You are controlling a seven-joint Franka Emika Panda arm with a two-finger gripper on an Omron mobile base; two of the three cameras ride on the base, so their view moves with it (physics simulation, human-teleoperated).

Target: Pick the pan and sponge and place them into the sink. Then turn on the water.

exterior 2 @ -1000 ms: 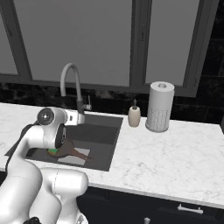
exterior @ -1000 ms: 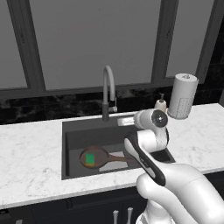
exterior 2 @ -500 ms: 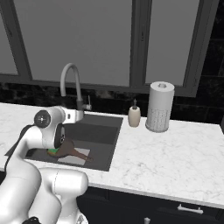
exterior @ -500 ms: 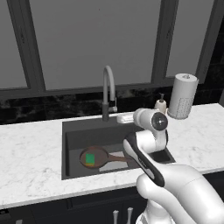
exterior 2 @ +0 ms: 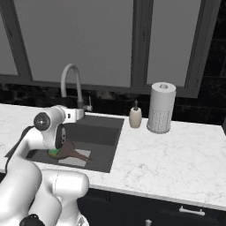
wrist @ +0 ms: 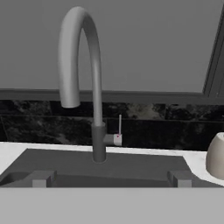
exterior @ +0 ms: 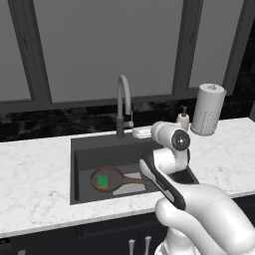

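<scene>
The reddish-brown pan (exterior: 113, 178) lies on the floor of the dark grey sink (exterior: 94, 154), its handle pointing right. The green sponge (exterior: 102, 181) rests inside the pan. From the right base view, the pan (exterior 2: 67, 150) and a sliver of the sponge (exterior 2: 54, 152) show behind my arm in the sink (exterior 2: 103, 132). My gripper (exterior: 135, 132) hovers open over the sink's back edge, close to the arched grey faucet (exterior: 122, 107). In the hand view the fingertips (wrist: 41, 178) stand wide apart below the faucet (wrist: 97, 131) and its thin lever (wrist: 119, 126). No water runs.
A soap dispenser (exterior: 183, 119) and a paper towel roll (exterior: 207, 109) stand on the marble counter right of the sink. The dispenser (wrist: 216, 157) edges into the hand view at right. A dark backsplash and windows rise behind the faucet.
The hand has moved left, closer to the faucet base, with its fingers still open. The pan and sponge have not moved.
</scene>
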